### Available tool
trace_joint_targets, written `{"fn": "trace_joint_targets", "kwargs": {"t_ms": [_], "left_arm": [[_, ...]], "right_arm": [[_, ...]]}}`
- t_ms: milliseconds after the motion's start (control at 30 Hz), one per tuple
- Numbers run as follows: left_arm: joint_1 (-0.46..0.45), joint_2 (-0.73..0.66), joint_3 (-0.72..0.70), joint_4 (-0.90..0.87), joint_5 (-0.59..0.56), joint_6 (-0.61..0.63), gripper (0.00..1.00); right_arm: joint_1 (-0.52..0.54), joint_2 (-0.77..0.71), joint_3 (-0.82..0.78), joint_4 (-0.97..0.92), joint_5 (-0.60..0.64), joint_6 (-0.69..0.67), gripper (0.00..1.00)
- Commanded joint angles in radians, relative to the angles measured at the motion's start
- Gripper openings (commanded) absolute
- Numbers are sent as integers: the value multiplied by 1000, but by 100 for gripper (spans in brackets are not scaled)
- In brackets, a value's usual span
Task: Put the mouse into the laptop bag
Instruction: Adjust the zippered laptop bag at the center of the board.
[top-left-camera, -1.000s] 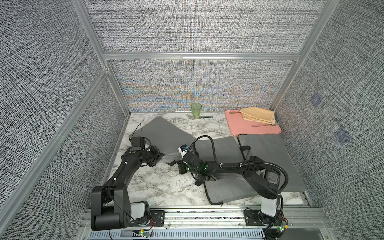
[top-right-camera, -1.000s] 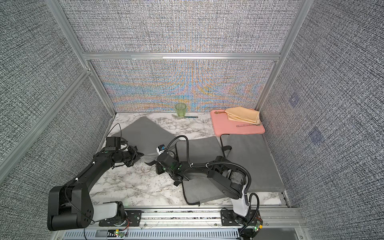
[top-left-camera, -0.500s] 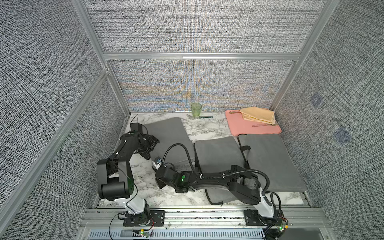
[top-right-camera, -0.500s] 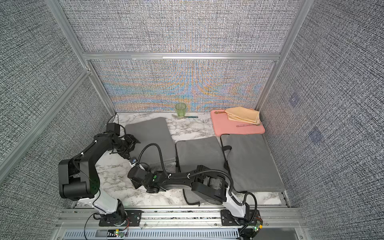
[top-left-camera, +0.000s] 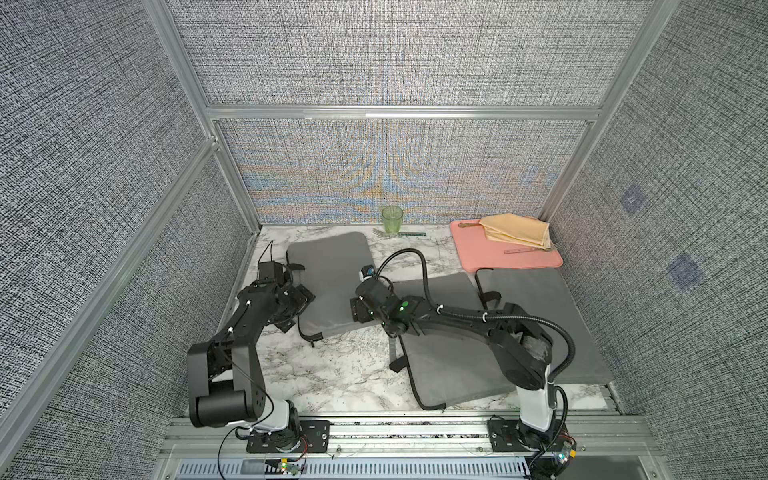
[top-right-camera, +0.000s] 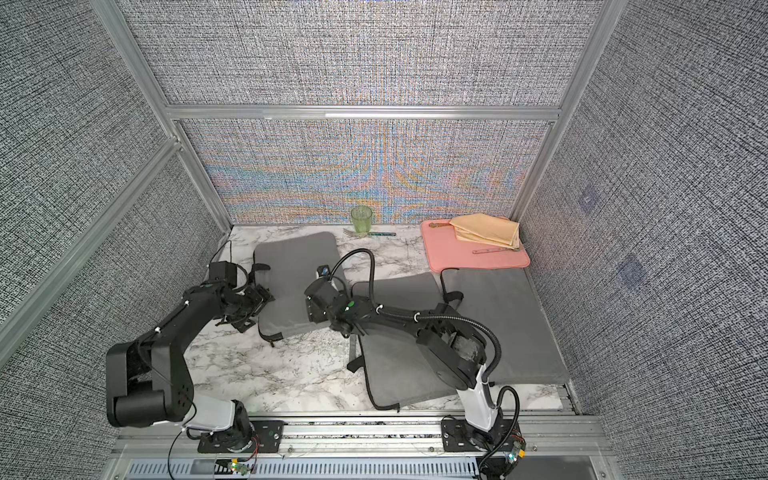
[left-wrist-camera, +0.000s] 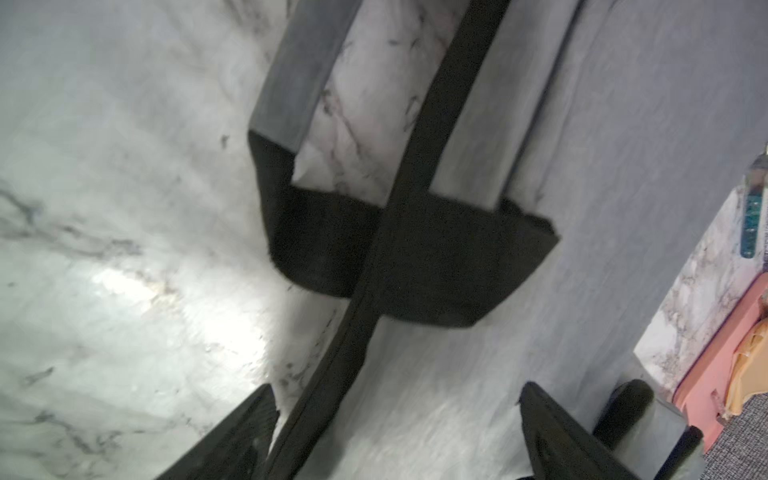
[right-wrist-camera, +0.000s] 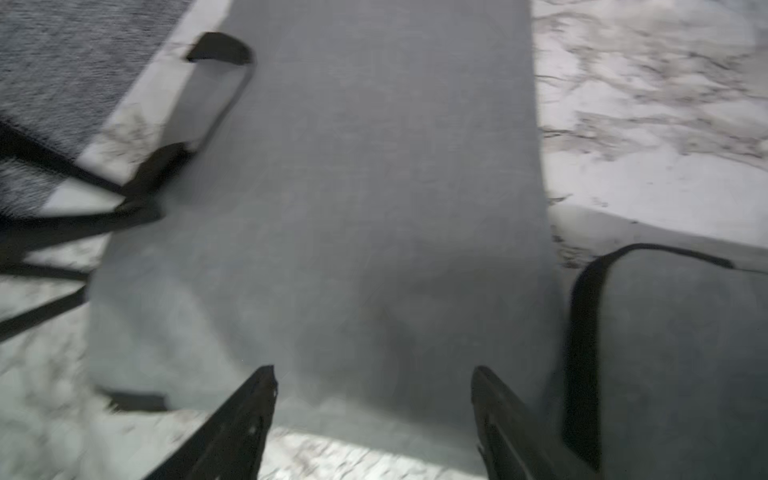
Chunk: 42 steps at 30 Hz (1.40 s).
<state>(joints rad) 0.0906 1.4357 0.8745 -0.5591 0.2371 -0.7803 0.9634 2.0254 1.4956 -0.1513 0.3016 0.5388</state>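
Note:
A grey laptop bag (top-left-camera: 332, 274) (top-right-camera: 299, 270) lies flat at the back left of the marble table. The mouse is hidden. My left gripper (top-left-camera: 305, 297) (top-right-camera: 266, 297) stands open at the bag's left edge. In the left wrist view its open jaws (left-wrist-camera: 395, 399) straddle the bag's black edge trim (left-wrist-camera: 332, 395), near a black handle tab (left-wrist-camera: 415, 257). My right gripper (top-left-camera: 355, 309) (top-right-camera: 309, 309) is open at the bag's near right corner. In the right wrist view (right-wrist-camera: 374, 374) grey fabric (right-wrist-camera: 353, 187) and a strip of marble lie between its fingers.
Two more grey bags lie at the centre (top-left-camera: 449, 365) and right (top-left-camera: 552, 324). At the back stand a green cup (top-left-camera: 392, 219) with a fork (top-left-camera: 399, 234) and a pink mat (top-left-camera: 505, 257) bearing a folded yellow cloth (top-left-camera: 517, 230). Fabric walls enclose three sides.
Both grippers have gone from shut to open. The left bag, slanted a second ago, now lies square along the left side. The left gripper has moved a little left, and the right one further back.

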Motion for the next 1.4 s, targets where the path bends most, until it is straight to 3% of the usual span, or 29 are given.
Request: {"fn": "trace_joint_targets", "kwargs": {"t_ms": [0,167,300,467,633,800,867,1000,1133,1367], "left_arm": [[0,-57,-59,19,-28,27,91],[-19,-135,-142,72,59,9,91],[-49,-152,-158,141,82,-12,92],[-52,-43,-120,165,84,-9,92],[-51,107,19,155,-8,23,92],[-48,365,318,43,-8,62,89],[-48,398,376,18,-24,61,89],[-48,313,352,13,-94,62,93],[-48,229,306,7,-53,62,95],[-48,19,280,-90,-108,65,100]], "right_arm": [[-71,66,72,-103,-53,-9,85],[-164,206,249,-174,-111,-67,91],[-187,318,392,-186,-272,-149,92],[-177,457,597,-286,-361,-162,92],[-124,460,625,-294,-412,-147,91],[-35,373,511,-234,-380,-110,91],[-16,332,455,-206,-353,-103,91],[-18,215,371,-201,-269,-122,92],[-59,49,278,-197,-211,-126,92],[-170,-388,6,-160,-75,-102,96]]}}
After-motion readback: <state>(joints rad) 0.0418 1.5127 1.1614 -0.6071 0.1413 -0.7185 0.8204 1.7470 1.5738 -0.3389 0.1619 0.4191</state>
